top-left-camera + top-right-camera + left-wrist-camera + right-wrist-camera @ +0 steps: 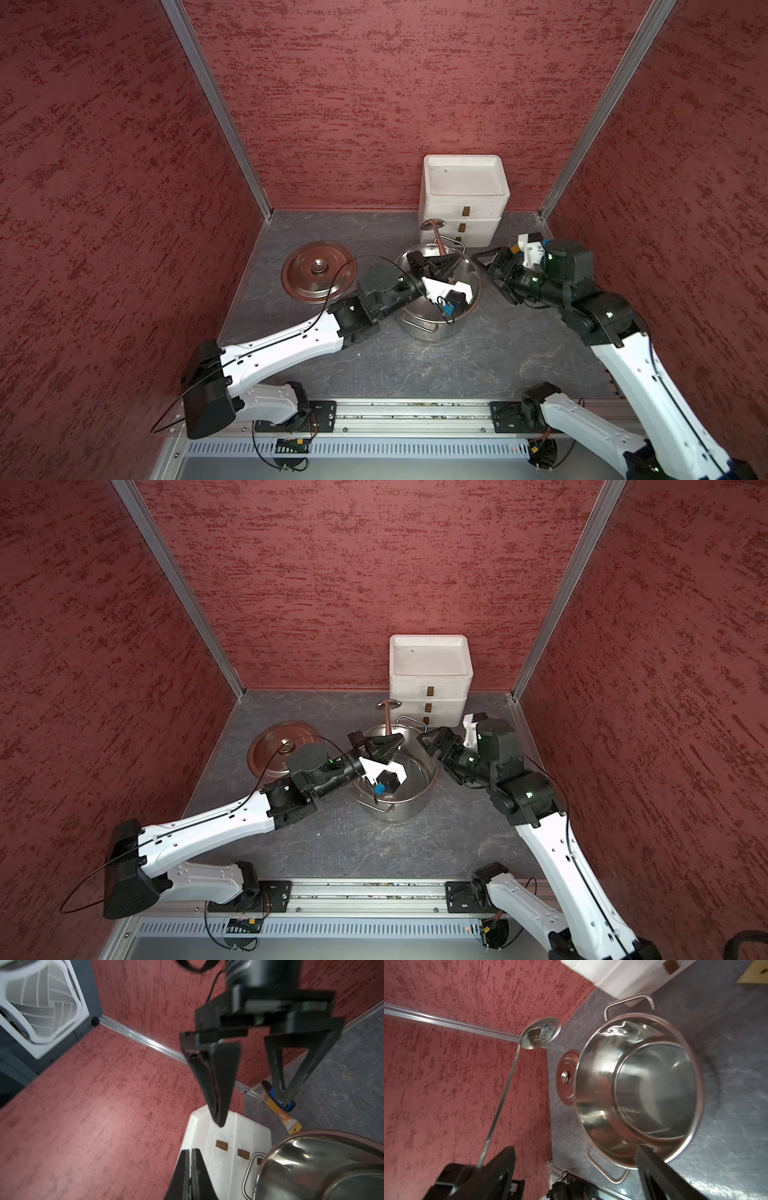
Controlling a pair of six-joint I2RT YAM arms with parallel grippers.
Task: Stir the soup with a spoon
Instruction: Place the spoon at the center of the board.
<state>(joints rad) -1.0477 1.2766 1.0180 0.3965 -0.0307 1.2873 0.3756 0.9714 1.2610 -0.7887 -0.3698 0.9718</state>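
Observation:
The steel pot stands mid-table; its inside shows bare metal and no soup. My left gripper hovers over the pot's far rim, shut on the handle of the spoon. The spoon lies about level with its round bowl toward the back wall. My right gripper is wide open just right of the pot, holding nothing. In the left wrist view the right gripper faces my left one.
A flat steel lid lies left of the pot. A stack of white boxes stands behind the pot. An orange packet and a blue tool lie by the back right corner.

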